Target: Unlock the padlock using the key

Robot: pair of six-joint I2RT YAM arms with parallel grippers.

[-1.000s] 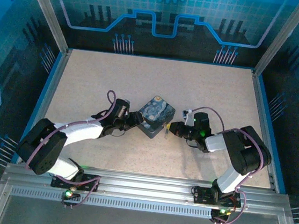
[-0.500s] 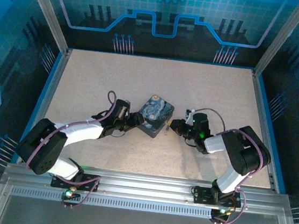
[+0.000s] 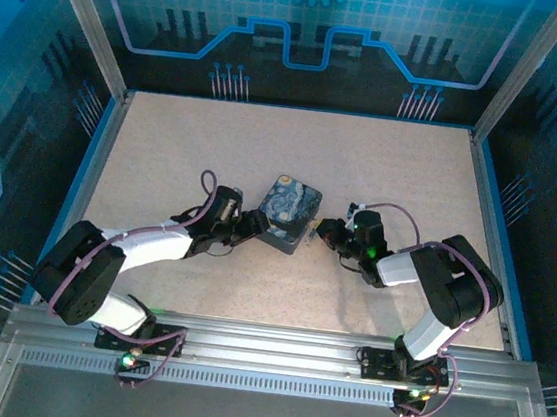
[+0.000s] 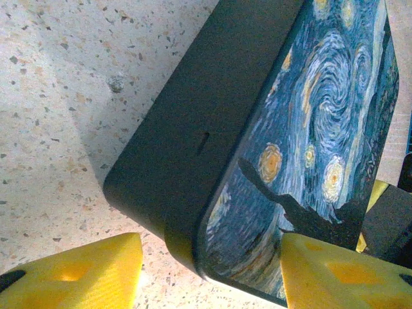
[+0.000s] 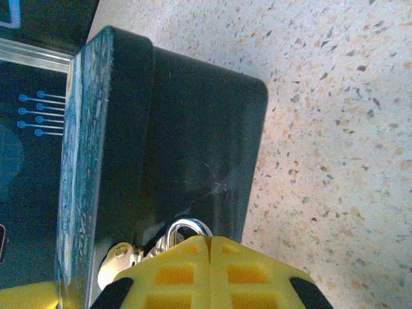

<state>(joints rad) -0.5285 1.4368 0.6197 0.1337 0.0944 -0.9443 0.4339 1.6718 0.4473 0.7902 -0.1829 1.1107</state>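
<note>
Top view: blue painted tin (image 3: 289, 213) lies near the middle of the bench (image 3: 383, 170). Left arm stretches low from its base at 7 o'clock and points toward 2 o'clock, with the left pincer (image 3: 254, 223) at the tin's 8 o'clock corner. Right arm is folded with its elbow out at 3 o'clock and its wrist aimed at 9 o'clock; the right pincer (image 3: 323, 232) is just beside the tin's 4 o'clock side.

Left wrist view: left pincer (image 4: 211, 248) is spread, with yellow fingers (image 4: 71, 270) on either side of the tin's near corner. A sliver of bench shows between the 7 o'clock finger and the dark wall.

Right wrist view: padlock (image 5: 187, 225) is at 6 o'clock against the tin's dark side wall. Its thin silvery shackle loop is visible, but the body is hidden by the fingers. A brass-coloured fitting (image 5: 119, 252) sits at its 8 o'clock. Right pincer (image 5: 209, 241) has its pads pressed together with no gap, tips right at the shackle. Can't tell whether anything is pinched.
</note>
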